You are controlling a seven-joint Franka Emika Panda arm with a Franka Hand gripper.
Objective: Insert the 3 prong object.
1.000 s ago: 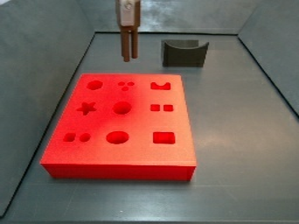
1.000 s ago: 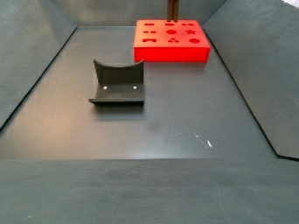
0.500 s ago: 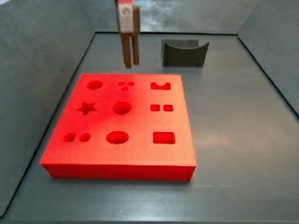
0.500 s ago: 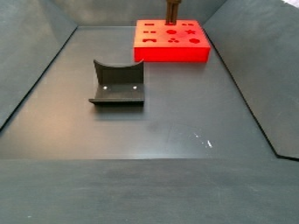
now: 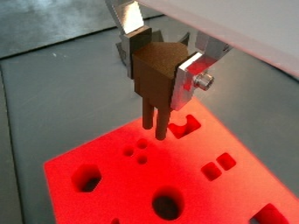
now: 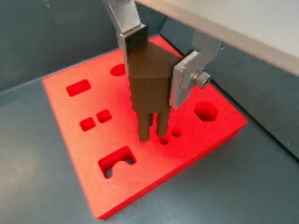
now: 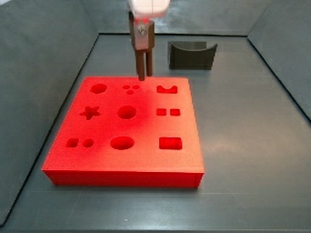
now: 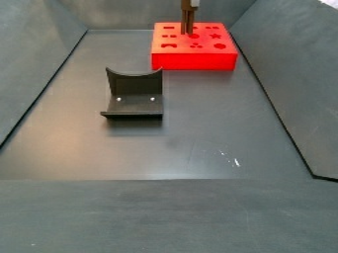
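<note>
My gripper [image 5: 162,74] is shut on the 3 prong object [image 5: 155,80], a slender dark brown piece whose thin prongs [image 5: 152,127] point down. It hangs just above the far part of the red block [image 7: 127,127], close to the group of three small holes [image 7: 131,88]. In a wrist view the prongs [image 6: 152,129] sit right over the block's top, with the small holes [image 6: 165,137] beside their tips. In both side views the gripper [image 7: 142,36] [image 8: 191,14] stands upright over the block's [image 8: 195,47] far end. I cannot tell whether the prong tips touch the block.
A dark grey curved block [image 7: 191,55] stands behind the red block, and it shows nearer the camera in a side view [image 8: 132,94]. The red block's top carries other cut-outs: star, circles, squares, a hexagon. Grey walls slope up around the floor.
The gripper with the piece has come down and shifted slightly sideways, to just over the three small holes.
</note>
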